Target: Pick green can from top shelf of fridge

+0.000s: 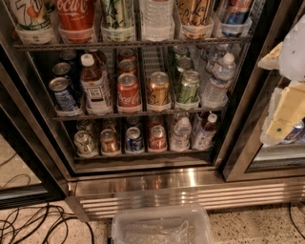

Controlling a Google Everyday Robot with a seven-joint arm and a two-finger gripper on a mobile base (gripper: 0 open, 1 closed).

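Observation:
The fridge [157, 183] stands open in front of me. Its top shelf [133, 44] runs along the upper edge of the view and holds tall drinks in clear cup trays. The green can [116, 14], pale green and white with black streaks, stands third from the left, between a red cola can [75, 14] and a water bottle [155, 16]. Its top is cut off by the frame. A white can with green lettering [28, 14] stands at the far left. My gripper [269, 95] is at the right edge, right of and below the green can, open and empty.
Two lower racks hold small cans and bottles, among them a red cola can [128, 90] and a short green-silver can [188, 86]. A clear plastic bin [162, 226] sits on the floor before the louvred grille [200, 198]. Black cables [43, 224] lie at the lower left.

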